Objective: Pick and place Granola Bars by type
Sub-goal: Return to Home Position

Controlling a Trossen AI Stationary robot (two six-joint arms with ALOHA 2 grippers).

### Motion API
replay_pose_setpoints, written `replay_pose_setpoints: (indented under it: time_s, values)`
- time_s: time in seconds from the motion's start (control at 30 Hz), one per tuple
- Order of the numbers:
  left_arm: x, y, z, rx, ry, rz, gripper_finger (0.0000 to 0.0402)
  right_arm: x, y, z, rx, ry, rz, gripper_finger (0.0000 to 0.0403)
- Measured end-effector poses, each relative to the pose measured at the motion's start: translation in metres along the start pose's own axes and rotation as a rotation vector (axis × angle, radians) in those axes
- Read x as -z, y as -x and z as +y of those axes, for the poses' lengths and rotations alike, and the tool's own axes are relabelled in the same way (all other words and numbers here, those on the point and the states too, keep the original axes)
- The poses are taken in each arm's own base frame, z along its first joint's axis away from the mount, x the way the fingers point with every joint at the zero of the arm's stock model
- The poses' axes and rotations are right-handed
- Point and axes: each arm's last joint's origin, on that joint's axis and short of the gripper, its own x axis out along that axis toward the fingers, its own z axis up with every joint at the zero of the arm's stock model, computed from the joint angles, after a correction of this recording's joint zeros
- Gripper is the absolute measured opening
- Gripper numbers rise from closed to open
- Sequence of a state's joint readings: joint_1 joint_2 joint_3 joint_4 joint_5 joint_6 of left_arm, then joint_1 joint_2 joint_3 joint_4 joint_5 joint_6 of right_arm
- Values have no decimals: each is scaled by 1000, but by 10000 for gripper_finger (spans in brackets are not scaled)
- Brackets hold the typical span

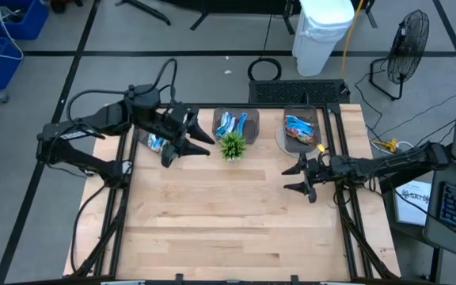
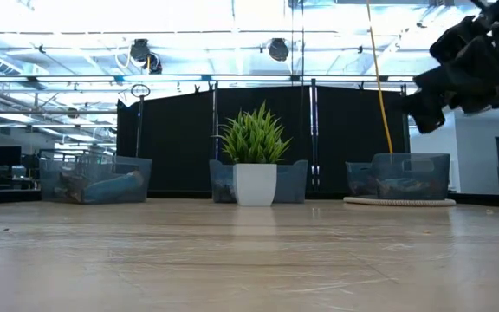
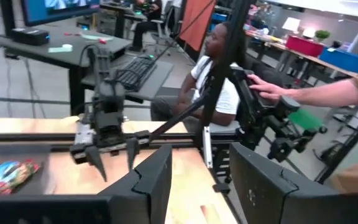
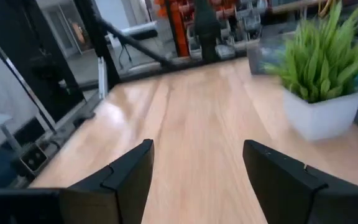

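Wood table (image 1: 228, 229) carries no loose stock in the high view. Every one of the granola bars (image 1: 234, 123) you can see sits in a bin along the top edge. Blue ones are in the middle bin (image 1: 255, 136). Blue plus a tan one are in the right bin (image 1: 318, 119). One blue bar peeks out upper left, under the left arm. Reads as sorting done, which would explain both arms hanging off the bins with nothing held.

Your left gripper (image 1: 187, 153) hovers upper left of centre, just beside the plant (image 1: 233, 146), jaws apart and empty. Your right gripper (image 1: 294, 178) hovers right of centre, below the right bin, jaws apart and empty. The plant looks like a distractor, so leave it.

View differences:
- Only the low view shows the left bin (image 2: 93, 178) whole, at frame left. The high view hides most of it under the arm.
- Left wrist view alone catches a person's hand (image 3: 269, 87) on a rig beyond the table, upper right.
- Right wrist view shows bare wood between its fingers (image 4: 126, 171).
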State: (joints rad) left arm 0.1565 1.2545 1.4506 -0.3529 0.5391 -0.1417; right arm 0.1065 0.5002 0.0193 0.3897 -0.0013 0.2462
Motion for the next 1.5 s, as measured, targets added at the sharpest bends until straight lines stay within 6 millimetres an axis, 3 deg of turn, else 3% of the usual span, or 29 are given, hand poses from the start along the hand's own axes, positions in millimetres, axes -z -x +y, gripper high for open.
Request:
replay_pose_setpoints:
  time_s: [0.2, 0.73, 0.83, 1.03, 1.27, 1.5]
  values:
    - [4, -6, -13, 63, -70, 33, 152, -3, 2, 1, -6, 0, -26, 238]
    - [10, -11, -29, 75, -146, 73, 179, -21, 18, 5, -57, 0, -228, 238]
    - [7, 3, -31, 21, -131, 65, 176, -24, 21, 6, -65, 0, -258, 238]
    - [18, 53, -42, -172, -122, -18, 168, -26, 23, 7, -72, 0, -286, 238]
    - [58, 106, -58, -242, -109, -82, 165, -26, 23, 7, -72, 0, -288, 238]
    - [113, 134, -63, -233, -38, -124, 177, -31, 30, 8, -90, 1, -358, 238]
